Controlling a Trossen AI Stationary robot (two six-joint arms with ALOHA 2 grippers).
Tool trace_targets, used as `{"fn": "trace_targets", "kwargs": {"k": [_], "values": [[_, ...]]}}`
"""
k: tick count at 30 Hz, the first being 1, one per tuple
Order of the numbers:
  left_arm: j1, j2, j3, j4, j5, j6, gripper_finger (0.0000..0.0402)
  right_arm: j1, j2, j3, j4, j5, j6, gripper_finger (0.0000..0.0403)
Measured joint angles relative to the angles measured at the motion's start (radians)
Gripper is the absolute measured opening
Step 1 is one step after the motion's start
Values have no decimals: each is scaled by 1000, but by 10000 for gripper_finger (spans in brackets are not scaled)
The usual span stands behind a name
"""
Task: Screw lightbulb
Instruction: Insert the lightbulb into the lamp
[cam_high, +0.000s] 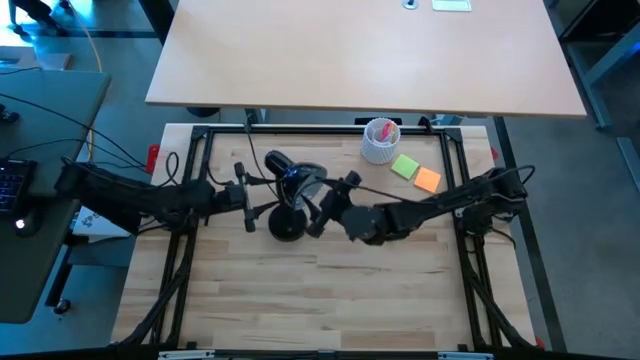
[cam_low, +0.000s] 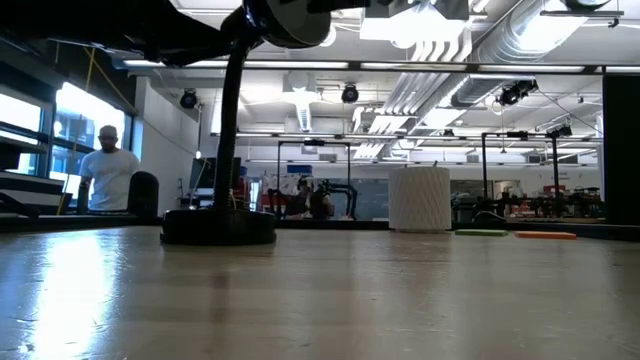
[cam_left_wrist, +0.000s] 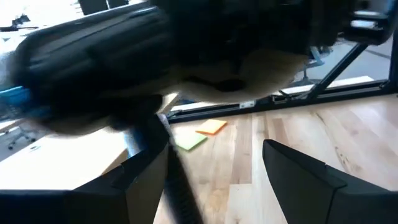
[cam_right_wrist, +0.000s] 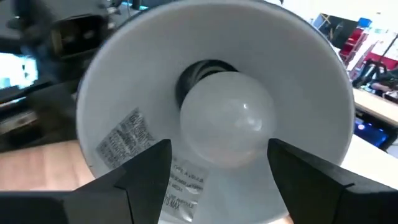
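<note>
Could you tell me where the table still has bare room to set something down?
The near half of the table, in front of the lamp base, is bare. Crowded: the middle, around the lamp and both arms, and the far right corner with white cup and sticky notes.

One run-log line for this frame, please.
lightbulb: seated in lamp shade | right gripper: open, facing bulb | left gripper: open beside lamp stem

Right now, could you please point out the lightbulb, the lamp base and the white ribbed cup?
lightbulb (cam_right_wrist: 227, 117): right wrist view, middle of its white globe.
lamp base (cam_low: 218, 226): low view, front edge of the round foot.
white ribbed cup (cam_low: 419, 198): low view, middle of its wall.
</note>
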Motion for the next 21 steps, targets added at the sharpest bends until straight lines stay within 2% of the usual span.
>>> {"fn": "trace_targets", "kwargs": {"k": [9,16,21], "values": [[0,108,0,169,4,26,255,-65,0,0,17,-61,-117,263],[0,129,0,184,4,8,254,-64,0,0,73,-140,-347,263],[-1,129,1,182,3,-5,254,-63,0,0,74,-152,-562,263]]}}
